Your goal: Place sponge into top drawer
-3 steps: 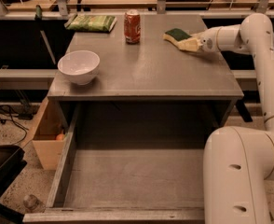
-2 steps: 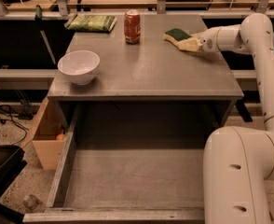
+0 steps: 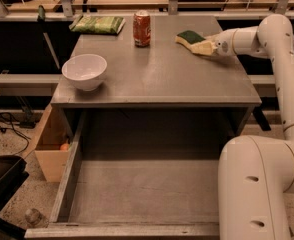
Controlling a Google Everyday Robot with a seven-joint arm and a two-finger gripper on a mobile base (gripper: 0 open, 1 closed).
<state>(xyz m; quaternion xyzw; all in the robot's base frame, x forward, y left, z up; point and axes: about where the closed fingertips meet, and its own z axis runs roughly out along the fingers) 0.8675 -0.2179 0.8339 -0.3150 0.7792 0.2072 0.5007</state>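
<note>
The sponge (image 3: 188,37), dark green on top with pale yellow foam, is at the back right of the grey cabinet top (image 3: 157,76), at or just above its surface. My gripper (image 3: 201,46) reaches in from the right, and its pale fingers are closed on the sponge's right end. The top drawer (image 3: 142,184) is pulled wide out below the cabinet's front edge, with its flat grey bottom bare. It lies well in front of and below the gripper.
A white bowl (image 3: 84,71) stands at the cabinet top's front left. A red soda can (image 3: 142,28) and a green patterned packet (image 3: 98,24) sit at the back. A light-wood box (image 3: 49,151) is on the floor left of the drawer. My white arm's body (image 3: 259,184) covers the drawer's right side.
</note>
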